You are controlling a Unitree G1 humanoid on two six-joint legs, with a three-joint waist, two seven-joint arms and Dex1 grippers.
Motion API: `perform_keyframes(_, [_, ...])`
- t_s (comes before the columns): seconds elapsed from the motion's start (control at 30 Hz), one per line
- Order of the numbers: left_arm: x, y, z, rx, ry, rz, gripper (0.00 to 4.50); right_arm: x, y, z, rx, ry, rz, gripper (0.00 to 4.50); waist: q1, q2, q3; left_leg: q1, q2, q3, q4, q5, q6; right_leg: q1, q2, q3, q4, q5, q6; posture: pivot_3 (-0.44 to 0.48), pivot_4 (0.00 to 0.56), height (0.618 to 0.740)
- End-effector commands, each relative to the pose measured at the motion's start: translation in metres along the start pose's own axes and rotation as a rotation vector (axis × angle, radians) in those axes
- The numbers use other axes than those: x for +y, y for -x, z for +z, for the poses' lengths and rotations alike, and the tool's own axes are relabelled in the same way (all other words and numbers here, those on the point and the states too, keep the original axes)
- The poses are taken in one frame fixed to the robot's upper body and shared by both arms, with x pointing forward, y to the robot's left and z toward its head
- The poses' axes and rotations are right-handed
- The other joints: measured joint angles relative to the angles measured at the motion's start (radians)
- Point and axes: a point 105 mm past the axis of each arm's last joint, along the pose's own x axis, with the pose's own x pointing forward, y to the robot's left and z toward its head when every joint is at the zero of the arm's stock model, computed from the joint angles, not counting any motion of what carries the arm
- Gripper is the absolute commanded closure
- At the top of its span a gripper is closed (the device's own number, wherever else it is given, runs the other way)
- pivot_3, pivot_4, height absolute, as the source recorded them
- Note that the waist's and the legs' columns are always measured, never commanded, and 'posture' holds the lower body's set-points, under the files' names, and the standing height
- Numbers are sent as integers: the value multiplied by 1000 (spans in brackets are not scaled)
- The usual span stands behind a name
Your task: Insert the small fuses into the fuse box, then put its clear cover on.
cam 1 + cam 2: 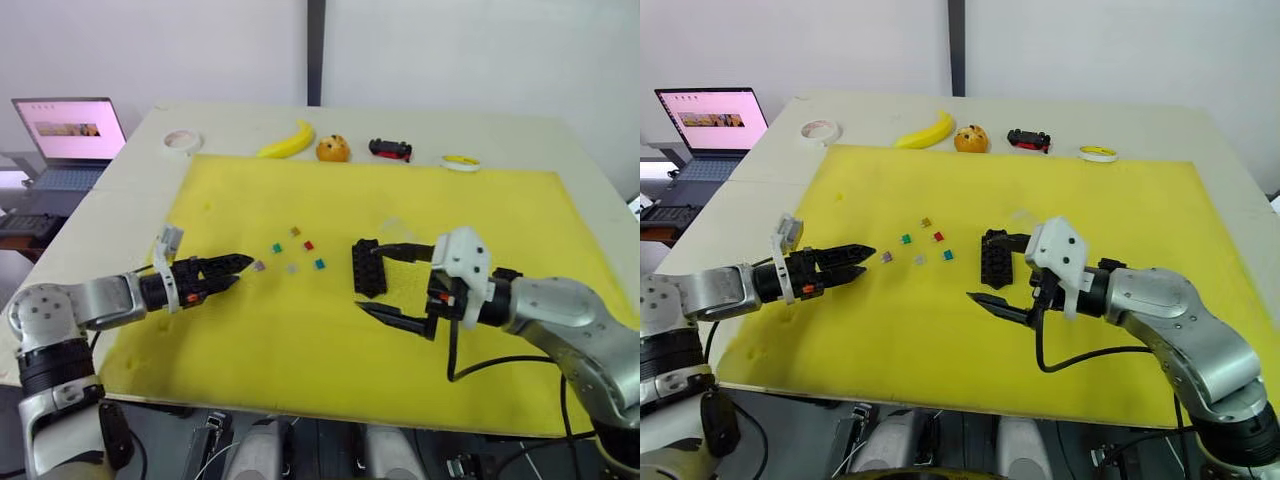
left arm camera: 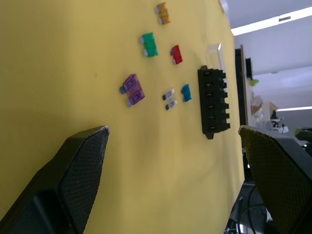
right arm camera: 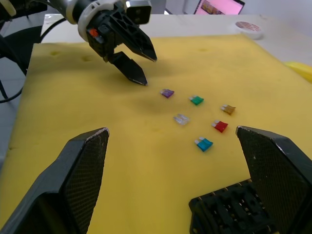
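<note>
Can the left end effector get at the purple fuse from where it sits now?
Probably yes. The left end effector is open with its tips just short of the purple fuse, and only bare yellow mat lies between them. The other fuses sit beyond it, towards the fuse box.

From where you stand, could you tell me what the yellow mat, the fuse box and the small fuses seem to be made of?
The yellow mat looks like soft foam: matte, with small dents. The fuse box looks like moulded black plastic, dull, with crisp slot edges. The small fuses look like coloured, partly see-through plastic with pale metal blades, though that is hard to confirm.
</note>
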Motion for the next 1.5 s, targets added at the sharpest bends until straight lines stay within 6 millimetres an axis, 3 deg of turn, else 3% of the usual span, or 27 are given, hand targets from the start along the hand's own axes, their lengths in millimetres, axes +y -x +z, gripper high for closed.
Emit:
perform_keyframes(0.03, [-8, 2, -1, -12, 0, -43, 0, -3, -3, 8, -32, 46, -16, 64, 0, 0, 0, 0, 0, 0, 0, 1, -2, 0, 0, 0, 0, 0, 0, 0, 150, 740])
perform_keyframes(0.3, [-5, -7, 11, -114, 80, -47, 0, -8, -8, 3, -32, 49, -47, 64, 1, -1, 0, 0, 0, -1, 0, 1, -3, 0, 0, 0, 0, 0, 0, 0, 150, 740])
perform_keyframes(0.47, [1, -16, 3, -97, 109, -15, 0, -11, -9, 1, -28, 49, -57, 64, 1, -1, 0, 0, 0, -1, 0, 2, -3, 0, 0, 0, 0, 0, 0, 0, 150, 740])
perform_keyframes(0.83, [5, -28, 6, -116, 152, -8, 0, -13, -6, 0, -22, 41, -77, 64, 9, -1, -1, 1, -1, -1, 0, 2, -3, 1, 0, 0, 0, 0, 0, 0, 150, 740])
perform_keyframes(1.27, [-8, -43, 9, -89, 156, -69, 0, -14, -7, -1, -27, 32, -90, 64, 24, -1, -1, 1, -1, -1, 0, 2, -3, 3, -1, -2, 0, 0, 0, 0, 150, 740])
perform_keyframes(1.5, [-2, -51, 5, -59, 147, -27, 0, -16, -7, -1, -29, 28, -99, 64, 24, -1, -1, 1, -1, -2, 0, 2, -3, 3, -1, -2, -1, 0, 0, 0, 150, 740])
